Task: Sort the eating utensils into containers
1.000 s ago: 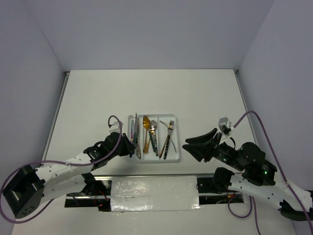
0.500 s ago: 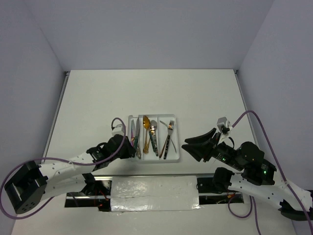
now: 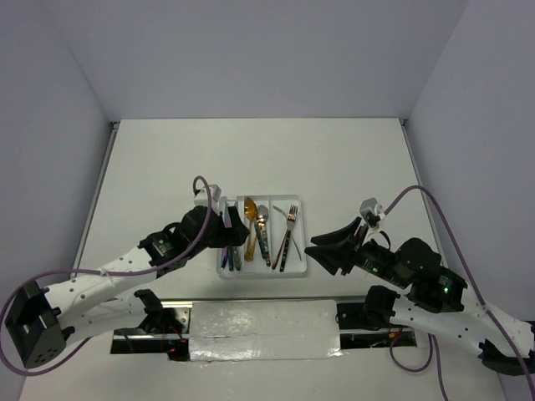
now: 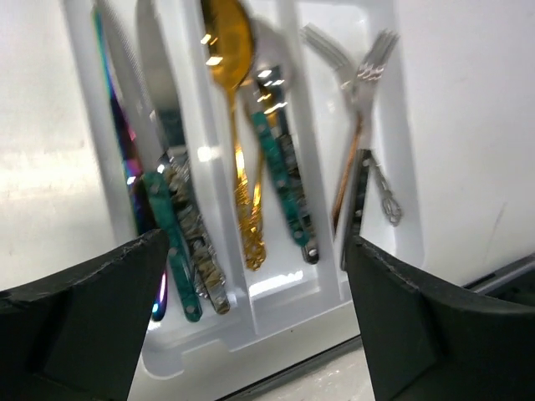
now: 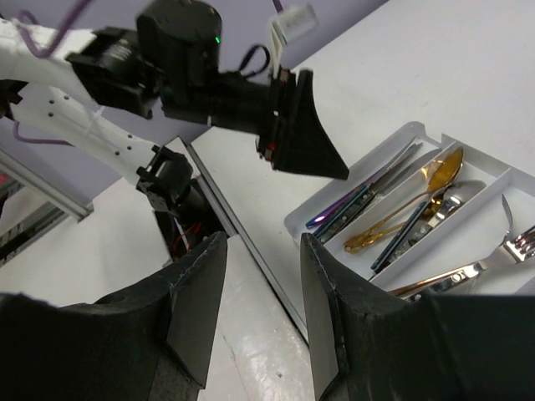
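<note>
We see slim metal utensils [image 3: 266,238], all lying lengthwise in a white three-slot tray [image 3: 298,248]. The tray is at the near middle of the worktop [image 3: 251,159], between the two arms.

Contents, from the left wrist view:
- **Left compartment [image 4: 84,142]:** knives. There is an iridescent purple knife [image 4: 117,125] and a silver knife blade [image 4: 155,92]. A teal handle [image 4: 171,251] and a marbled handle [image 4: 201,259] lie side by side. We cannot tell which handle goes with the silver blade.
- **Middle compartment [image 4: 280,288]:** a gold spoon [image 4: 227,42] and a silver spoon [image 4: 267,79] on a teal-patterned grip, bowls at the far end.
- **Right compartment [image 4: 378,142]:** forks [image 4: 368,67], necks crossing, tines apart at the far end. One has a copper shaft, one a dark grip.

The left hand [image 3: 224,232] hangs over the tray's left side, jaws spread wide, nothing between them. The right hand [image 3: 316,251] is just right of the tray and apart from it, jaws parted, holding nothing.

Only the top view gives both arms and the tray's place on the worktop, but colours are tiny there. The left wrist view gives grip colours and slot contents close up, slightly blurred. The right wrist view shows the left hand side-on, its dark finger [image 5: 305,138] above the knife side. The forks are cut off at that frame's edge.
</note>
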`<state>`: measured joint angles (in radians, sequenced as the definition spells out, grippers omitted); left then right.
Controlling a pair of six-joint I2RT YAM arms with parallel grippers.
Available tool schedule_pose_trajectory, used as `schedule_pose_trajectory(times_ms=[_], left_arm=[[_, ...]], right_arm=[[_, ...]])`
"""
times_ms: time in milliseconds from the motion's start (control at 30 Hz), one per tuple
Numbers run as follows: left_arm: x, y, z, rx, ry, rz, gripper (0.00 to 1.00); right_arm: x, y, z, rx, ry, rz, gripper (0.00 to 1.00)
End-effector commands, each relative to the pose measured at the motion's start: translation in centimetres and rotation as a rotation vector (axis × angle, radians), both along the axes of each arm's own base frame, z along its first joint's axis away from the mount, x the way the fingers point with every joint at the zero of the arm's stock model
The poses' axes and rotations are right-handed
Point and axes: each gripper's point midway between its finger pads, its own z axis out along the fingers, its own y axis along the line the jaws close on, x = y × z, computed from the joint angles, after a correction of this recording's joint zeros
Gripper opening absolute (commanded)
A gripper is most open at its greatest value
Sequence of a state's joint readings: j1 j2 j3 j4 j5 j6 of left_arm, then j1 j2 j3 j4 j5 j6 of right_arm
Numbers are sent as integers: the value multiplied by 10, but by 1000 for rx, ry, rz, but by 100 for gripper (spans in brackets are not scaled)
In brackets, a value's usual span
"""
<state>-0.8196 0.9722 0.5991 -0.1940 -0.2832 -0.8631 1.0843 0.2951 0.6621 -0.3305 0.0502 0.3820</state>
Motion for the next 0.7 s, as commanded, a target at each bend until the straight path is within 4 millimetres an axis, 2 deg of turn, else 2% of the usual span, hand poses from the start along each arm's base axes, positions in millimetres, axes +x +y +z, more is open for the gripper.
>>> schedule_pose_trajectory(times_ms=[0,33,67,100,200,233,267,300,333,400,467,533,667], left_arm=[[7,-19,40,31,-114,-154,99],[9,-25,50,30,-134,-191,99],[14,-35,73,11,-176,-223,99],[17,-41,74,43,-191,-269,99],[28,-63,103,38,-292,-361,99],[28,-69,109,27,-323,-391,99],[29,-72,115,18,-357,-407,99],[29,-77,128,-19,-410,-416,99],[27,-78,127,-28,-436,-428,99],[20,-76,151,-101,-533,-435,99],[9,-64,158,-148,-594,-422,99],[-6,-53,176,-229,-698,-426,99],[-38,-48,204,-330,-817,-511,99]], right_arm=[[1,-6,21,30,-33,-20,48],[2,-8,23,33,-34,-29,51],[6,-11,23,40,-23,-63,54],[10,-13,20,34,-12,-89,56],[24,-21,18,16,18,-183,99],[26,-24,23,19,16,-196,100],[30,-25,17,-16,43,-223,99],[30,-30,28,-3,44,-240,100],[31,-33,31,-4,52,-255,100],[38,-43,36,6,66,-320,100],[45,-49,39,30,58,-371,100],[43,-47,33,4,6,-349,100],[41,-50,30,-5,-6,-340,100]])
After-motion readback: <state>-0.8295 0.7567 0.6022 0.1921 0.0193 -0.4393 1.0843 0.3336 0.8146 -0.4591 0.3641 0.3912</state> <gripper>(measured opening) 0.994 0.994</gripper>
